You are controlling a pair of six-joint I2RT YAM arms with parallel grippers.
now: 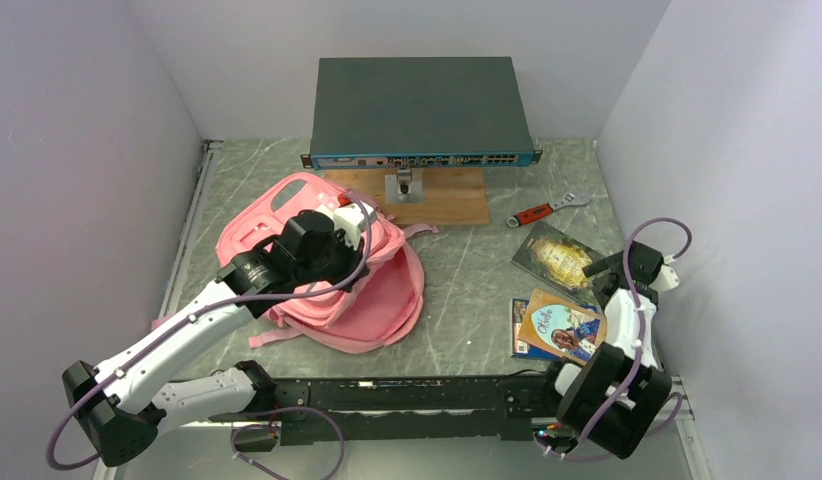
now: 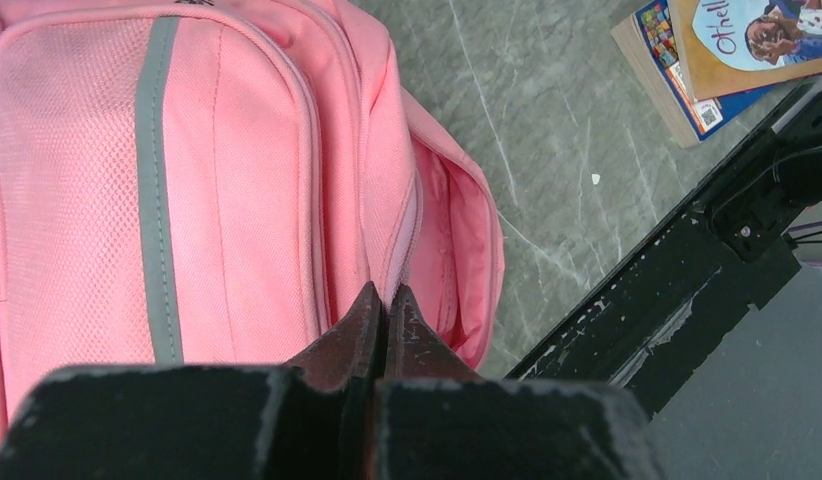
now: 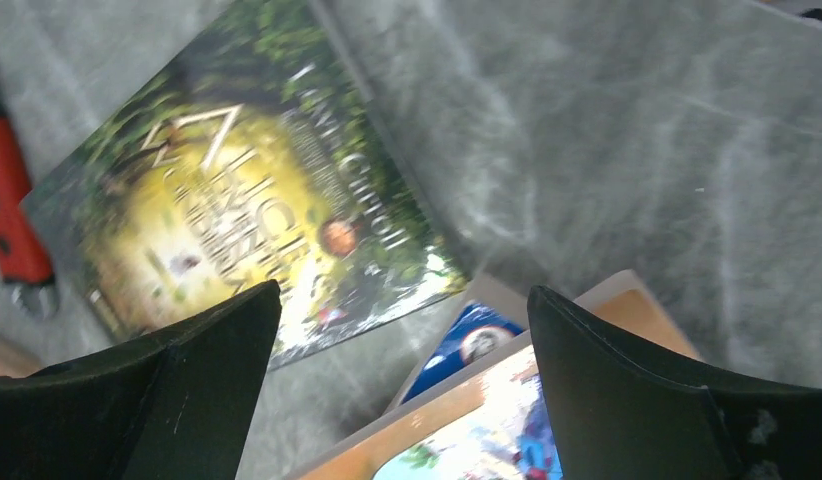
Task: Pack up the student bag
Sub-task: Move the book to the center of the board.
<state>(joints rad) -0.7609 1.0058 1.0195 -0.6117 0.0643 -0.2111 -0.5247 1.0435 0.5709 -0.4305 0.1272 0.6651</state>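
Wrist view alone shows left gripper [image 2: 387,305] shut against soft pink fabric backpack [image 2: 237,200]; right of it, right gripper [image 3: 402,320] gapes over glossy green paperback [image 3: 237,210].

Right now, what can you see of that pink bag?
The bag is a soft light-pink fabric backpack lying on the table, left of centre. Its front pocket has a mesh panel and a grey stripe; straps trail at its near edge. One compartment gapes open. The left gripper, shut, has its tips at that opening's edge; whether it pinches fabric is unclear.
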